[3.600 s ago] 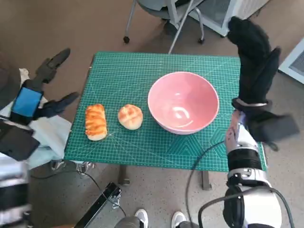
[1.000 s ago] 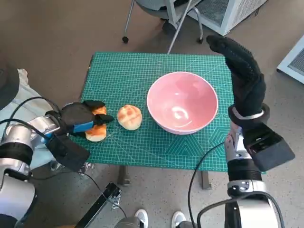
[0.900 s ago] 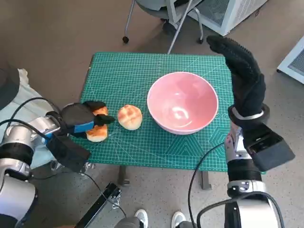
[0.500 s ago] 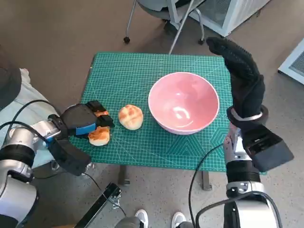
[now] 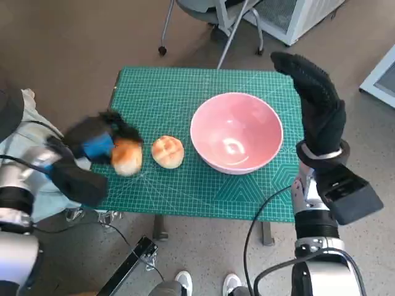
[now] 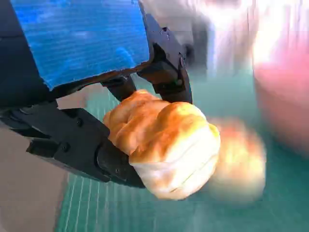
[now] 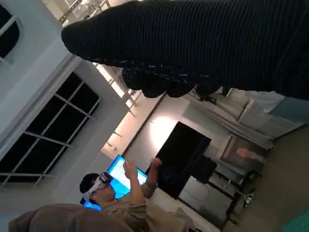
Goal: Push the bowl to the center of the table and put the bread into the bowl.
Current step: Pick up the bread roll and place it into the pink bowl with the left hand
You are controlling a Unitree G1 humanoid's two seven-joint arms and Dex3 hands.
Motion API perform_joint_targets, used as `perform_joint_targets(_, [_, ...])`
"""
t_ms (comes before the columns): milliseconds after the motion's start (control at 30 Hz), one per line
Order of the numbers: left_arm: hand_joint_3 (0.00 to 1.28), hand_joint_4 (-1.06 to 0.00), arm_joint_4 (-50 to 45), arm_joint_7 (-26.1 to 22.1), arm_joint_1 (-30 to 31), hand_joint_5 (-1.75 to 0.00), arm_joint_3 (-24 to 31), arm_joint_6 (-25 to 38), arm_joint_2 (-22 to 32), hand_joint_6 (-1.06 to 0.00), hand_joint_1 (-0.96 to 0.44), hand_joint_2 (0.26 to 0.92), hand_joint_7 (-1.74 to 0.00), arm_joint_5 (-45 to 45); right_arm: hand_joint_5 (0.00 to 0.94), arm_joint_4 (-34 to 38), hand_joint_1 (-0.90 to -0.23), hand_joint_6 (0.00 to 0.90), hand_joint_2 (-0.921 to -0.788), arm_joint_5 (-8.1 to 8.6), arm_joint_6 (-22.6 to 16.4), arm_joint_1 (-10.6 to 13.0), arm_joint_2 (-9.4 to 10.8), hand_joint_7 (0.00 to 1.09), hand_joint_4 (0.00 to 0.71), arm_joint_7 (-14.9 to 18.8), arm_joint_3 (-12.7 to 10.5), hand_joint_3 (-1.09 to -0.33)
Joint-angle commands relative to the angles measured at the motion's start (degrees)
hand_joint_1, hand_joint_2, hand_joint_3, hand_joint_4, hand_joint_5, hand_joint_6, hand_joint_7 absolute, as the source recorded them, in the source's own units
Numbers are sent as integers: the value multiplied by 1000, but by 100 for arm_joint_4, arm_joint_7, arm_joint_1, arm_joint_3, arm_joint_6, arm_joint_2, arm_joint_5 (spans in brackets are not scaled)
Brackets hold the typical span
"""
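Gripped the elongated bread roll [image 6: 164, 142] in the left hand [image 5: 92, 145], black fingers [image 6: 77, 150] clamped along its sides, golden crust uppermost and pale rounded end sticking out past the fingertips, long axis across the fingers. Hung blurred over the left part of the green cutting mat [image 5: 160, 92], just beside the round bun [image 5: 169, 152] lying on the mat. Stood the pink bowl [image 5: 237, 132] upright, right of centre, near the bun but apart. Held the gloved right hand [image 5: 318, 105] raised and flat by the bowl's right side, fingers extended, grasping nothing. Showed a seated person [image 7: 116, 200] in the right wrist view.
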Motion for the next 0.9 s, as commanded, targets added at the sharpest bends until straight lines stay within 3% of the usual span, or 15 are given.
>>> perform_joint_targets(33, [27,-681,-245,-157,-324,-1069,535,-96,134,-765,1,912,-1122,-556,5,138,-529,59,-921,55,-36,84,-5,825,346,42,-37,-654])
perform_joint_targets(367, [22,-688,-664,-624,-766,-1066,1118,40,-200,-754,1,915,-1130,-1262,4,207,-530,57,-921,68,-94,65,-15,829,345,42,-50,-649])
perform_joint_targets(733, [16,-684,-991,-1187,-1367,-1096,959,426,-1158,-758,1,917,-1103,-1228,4,242,-541,57,-921,94,-122,52,3,831,347,44,-70,-643])
perform_joint_targets(900, [5,-726,-931,-1127,-1594,-1051,710,593,-1635,-803,2,902,-1055,-870,4,259,-544,57,-921,29,-162,67,24,832,348,-16,-66,-642])
